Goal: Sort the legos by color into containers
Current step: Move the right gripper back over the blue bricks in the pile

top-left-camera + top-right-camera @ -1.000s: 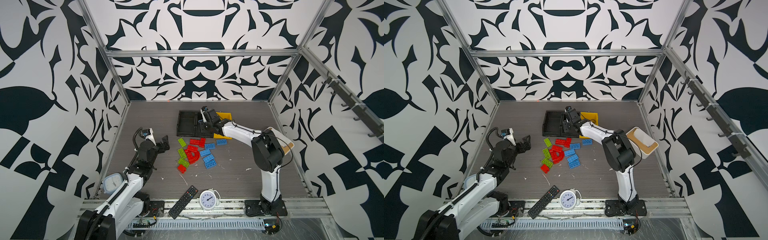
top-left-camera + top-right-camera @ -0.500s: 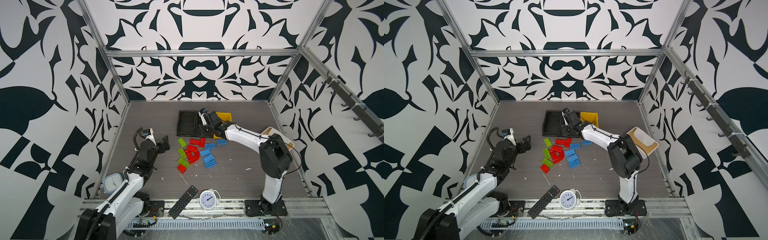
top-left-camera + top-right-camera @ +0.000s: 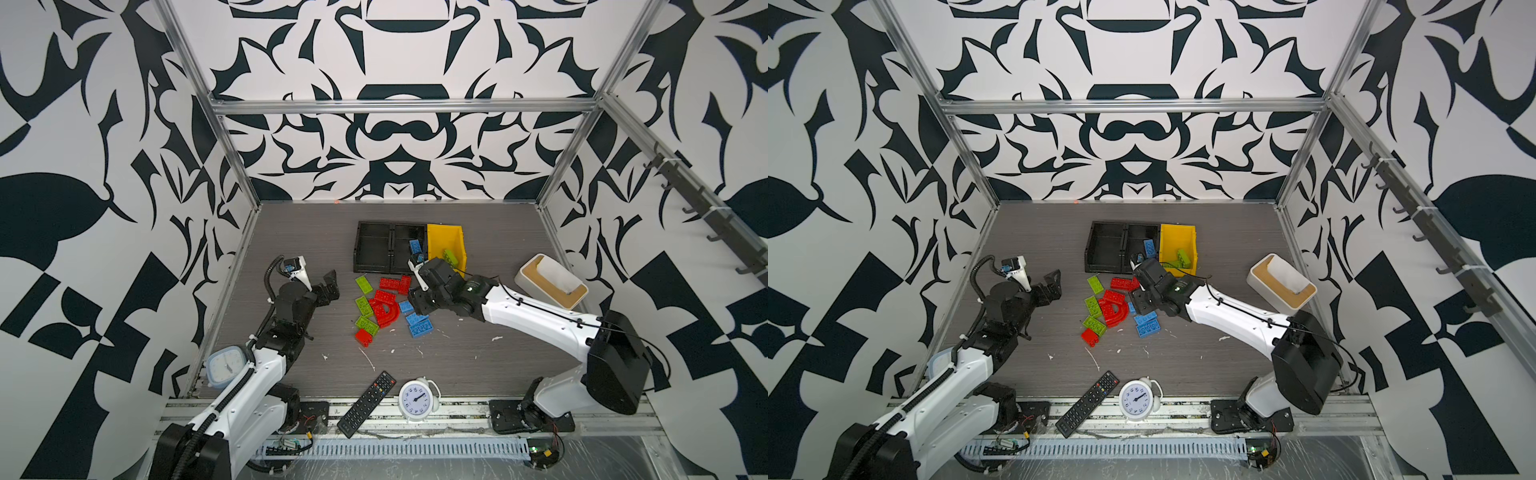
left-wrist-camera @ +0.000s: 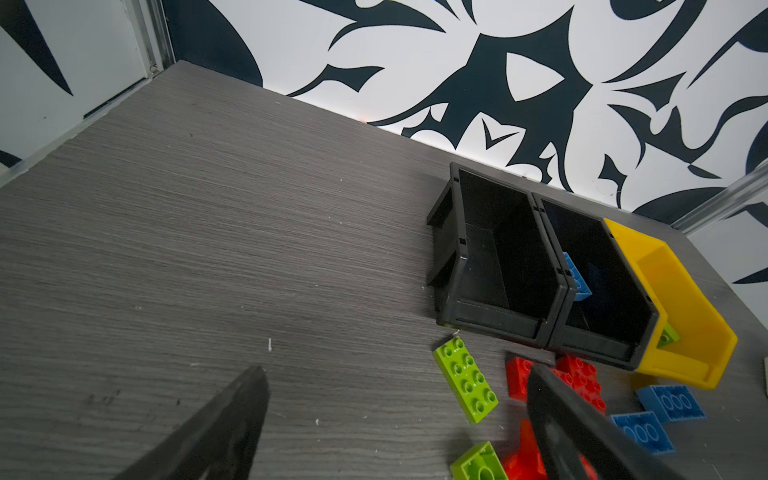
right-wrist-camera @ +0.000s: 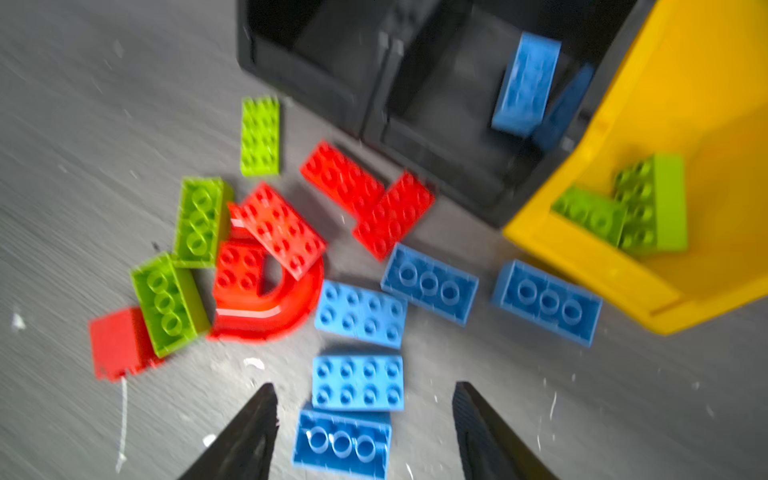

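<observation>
Several blue legos [image 5: 360,312] lie loose on the counter [image 5: 623,395] before the black bin [image 5: 457,183]; our right hand [image 5: 363,386] hovers wide and empty above them. Light, stiff and slick, we judge: pinch one across its long flat sides.

No legible text anywhere. Alarm clock [image 3: 415,400] dial carries a ring of dark numerals, too small to read in both top views. Remote [image 3: 366,404] shows rows of buttons, markings unreadable. Square clock [image 3: 223,365] face has faint marks only, digits not readable. Legos [image 5: 357,381] are blurred in the right wrist view, and no stud lettering can be made out there or in the left wrist view. Bins [image 4: 494,320] show no readable label or number on the walls in view.
</observation>
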Controlling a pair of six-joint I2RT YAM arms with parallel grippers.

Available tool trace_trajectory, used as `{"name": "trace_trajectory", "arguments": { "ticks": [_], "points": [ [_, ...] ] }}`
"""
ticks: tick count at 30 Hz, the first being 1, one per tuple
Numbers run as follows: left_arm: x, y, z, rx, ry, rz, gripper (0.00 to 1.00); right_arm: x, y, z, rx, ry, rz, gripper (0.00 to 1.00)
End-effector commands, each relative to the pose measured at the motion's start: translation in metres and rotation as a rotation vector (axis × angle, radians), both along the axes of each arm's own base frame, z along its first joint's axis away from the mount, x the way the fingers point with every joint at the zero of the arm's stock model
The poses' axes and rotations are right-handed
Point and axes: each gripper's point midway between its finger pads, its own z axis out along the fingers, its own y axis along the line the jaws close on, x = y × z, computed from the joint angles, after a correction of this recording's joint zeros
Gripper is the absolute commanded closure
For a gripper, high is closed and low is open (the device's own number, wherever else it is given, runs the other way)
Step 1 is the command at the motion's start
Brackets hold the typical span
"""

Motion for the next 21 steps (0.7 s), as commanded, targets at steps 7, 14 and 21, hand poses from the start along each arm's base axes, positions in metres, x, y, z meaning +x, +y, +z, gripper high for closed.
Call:
{"name": "trace_trajectory", "arguments": {
  "ticks": [7, 14, 21],
  "points": [
    [-0.001, -0.003, 0.005, -0.033, -0.029, -0.016, 0.01, -0.026, 0.0, -0.021, -0.059, 0.098, 0.007, 0.27],
    [0.0, -0.002, 0.004, -0.025, -0.024, -0.008, 0.01, -0.032, 0.003, -0.036, -0.106, 0.134, 0.027, 0.25],
    [0.0, -0.001, 0.003, -0.022, -0.018, -0.005, 0.01, -0.04, 0.003, -0.053, -0.162, 0.186, 0.045, 0.24]
  ]
}}
